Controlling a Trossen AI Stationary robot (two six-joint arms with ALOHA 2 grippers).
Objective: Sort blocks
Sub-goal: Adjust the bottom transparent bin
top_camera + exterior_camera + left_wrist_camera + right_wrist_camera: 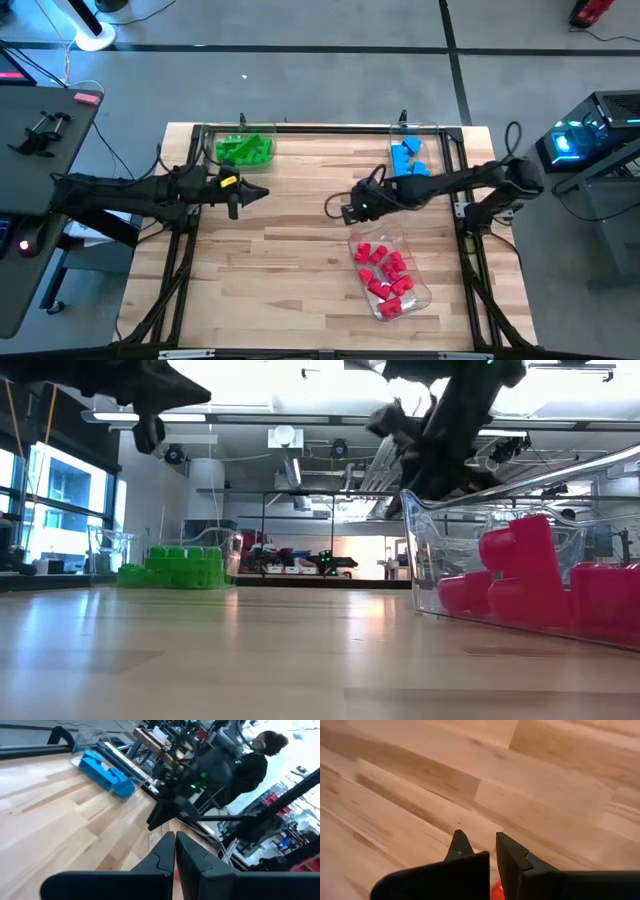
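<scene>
Three colour groups lie apart in the high view, an arrangement consistent with sorting largely done: green blocks (pixel 245 149) in a clear tray (pixel 207 139) at upper left of the table (pixel 290 260), blue blocks (pixel 408 158) in a tray at upper right, red blocks (pixel 384 277) in a tray (pixel 422 296) at lower right; no loose block shows on the bare wood. Left gripper (pixel 262 193), left of centre and just below the green tray, is closed on nothing, its fingers (pixel 165 854) pressed together. Right gripper (pixel 333 208), at centre just above the red tray, is likewise closed and appears empty, though a scrap of red beneath its fingers (pixel 512 855) in its wrist view cannot be identified.
</scene>
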